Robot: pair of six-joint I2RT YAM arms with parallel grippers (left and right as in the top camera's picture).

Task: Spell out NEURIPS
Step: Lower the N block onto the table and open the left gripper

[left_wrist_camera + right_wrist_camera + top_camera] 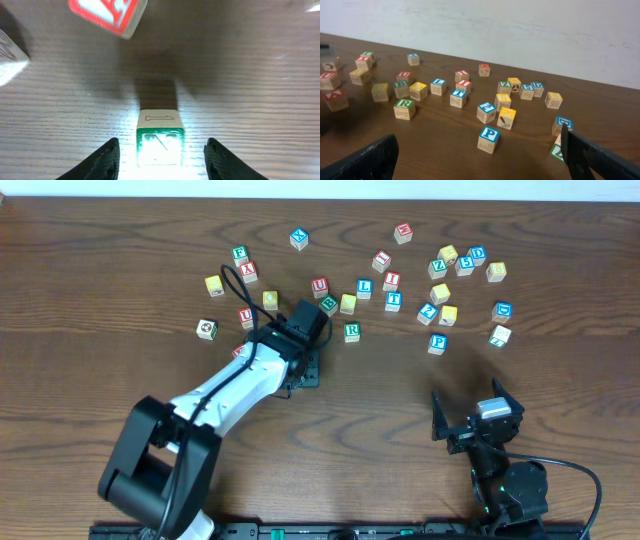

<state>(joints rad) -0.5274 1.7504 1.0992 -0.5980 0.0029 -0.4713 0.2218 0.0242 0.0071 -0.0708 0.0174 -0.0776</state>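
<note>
One green-faced cube [160, 145], perhaps the N, stands on the desk [250, 90] between the parted fingers of the left claw [162, 156], untouched; overhead, the arm [235, 385] hides it. The right claw [470, 404] gapes wide, empty; other letter cubes [352, 332] lie scattered beyond.

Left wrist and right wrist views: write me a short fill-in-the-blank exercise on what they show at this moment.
1. The wooden cube standing between the fingers of the left gripper has a ____ face toward the camera.
2. The right gripper stands open and holds ____.
3. The blue-lettered cube nearest the right wrist camera bears the letter ____.
4. The R cube has its letter in ____.
Missing words: green; nothing; P; green.
</note>
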